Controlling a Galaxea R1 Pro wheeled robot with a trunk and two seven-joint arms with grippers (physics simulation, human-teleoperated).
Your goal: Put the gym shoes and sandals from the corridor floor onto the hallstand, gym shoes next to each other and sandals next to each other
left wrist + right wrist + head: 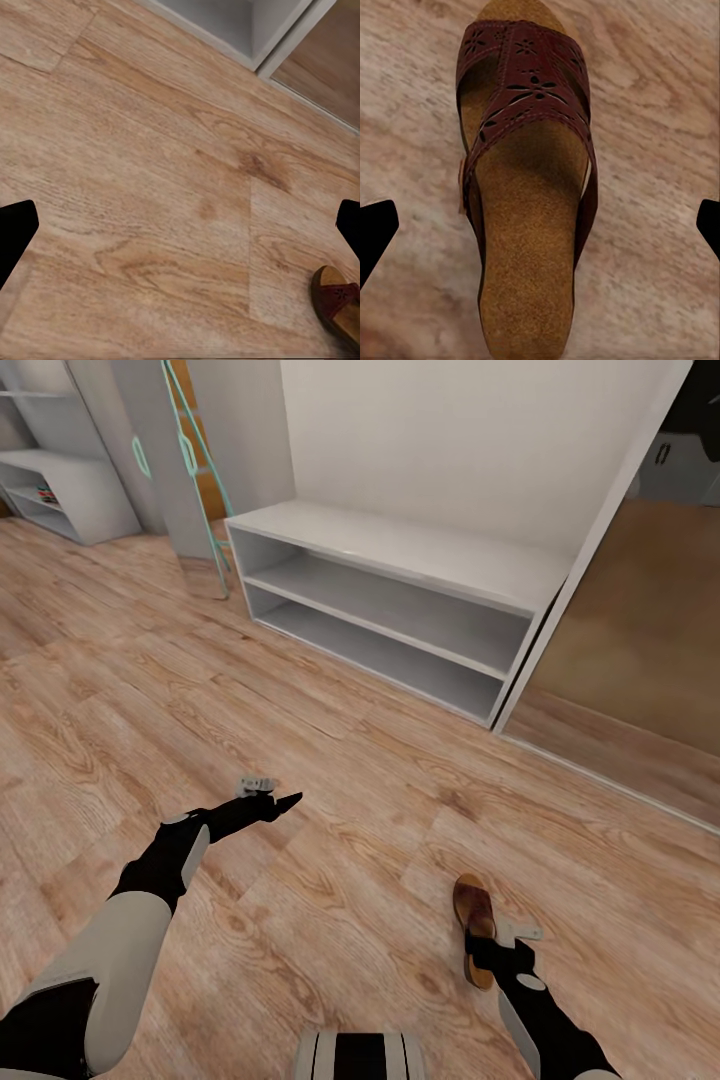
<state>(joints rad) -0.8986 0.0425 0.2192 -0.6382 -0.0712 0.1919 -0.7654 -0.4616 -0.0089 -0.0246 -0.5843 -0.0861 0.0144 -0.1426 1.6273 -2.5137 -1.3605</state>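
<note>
One brown sandal [472, 916] with a wide cut-out strap and tan footbed lies on the wood-plank corridor floor [330, 880] at the lower right. My right gripper [490, 952] hovers just above its heel end, open. In the right wrist view the sandal [526, 187] lies lengthwise between the spread fingertips [375, 229]. My left gripper [284, 801] is open and empty over bare floor at the centre left. Its wrist view catches the sandal [339, 300] at the frame's edge. The hallstand [400, 550], a pale grey two-tier bench with a tall back panel, stands beyond, its shelves bare. The gym shoes are out of view.
A mirrored sliding door [640, 640] borders the hallstand on the right. A white shelf unit [60, 490] and grey wardrobe doors with teal handles [150, 450] stand at the back left. Open floor stretches between me and the hallstand.
</note>
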